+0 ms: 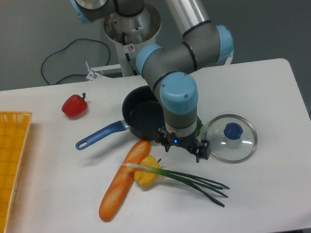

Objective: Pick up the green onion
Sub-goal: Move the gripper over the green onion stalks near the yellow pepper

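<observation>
At centre frame, your claw (182,148) hangs with fingers spread wide high up, still short of the green onion (176,178), which lies on the counter (272,183), its whitish end across the yellow pepper (147,170) and baguette (124,179), leaves splaying lower right.

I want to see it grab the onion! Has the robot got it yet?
Not yet. The long green onion with dark leaves lies on the white table, untouched. The black pincer is still high up, on its way to it, holding nothing. Lowering, gripping and lifting are all left.
</observation>
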Available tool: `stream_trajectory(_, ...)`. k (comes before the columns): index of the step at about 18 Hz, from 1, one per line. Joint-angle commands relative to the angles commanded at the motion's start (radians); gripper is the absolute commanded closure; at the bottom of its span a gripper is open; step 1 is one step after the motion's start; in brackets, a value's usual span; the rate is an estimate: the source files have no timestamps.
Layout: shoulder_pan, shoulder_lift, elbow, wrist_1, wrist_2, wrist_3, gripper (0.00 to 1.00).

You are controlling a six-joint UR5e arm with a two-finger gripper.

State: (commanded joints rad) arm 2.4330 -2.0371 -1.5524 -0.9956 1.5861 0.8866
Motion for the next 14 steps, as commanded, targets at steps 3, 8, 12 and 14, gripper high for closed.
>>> stream_trajectory(3,-0.018,0.005,0.012,0.0,-0.003,0.005,0.0)
stream_trajectory(8,-0.077,0.008,0.025,-0.003,-0.002,0.121,0.0)
stream_trajectory(12,-0.117,0.009,0.025,-0.003,-0.008,0.283,0.0)
stream_trajectory(14,-0.135,0.009,0.017,-0.006,-0.008,0.346,0.0)
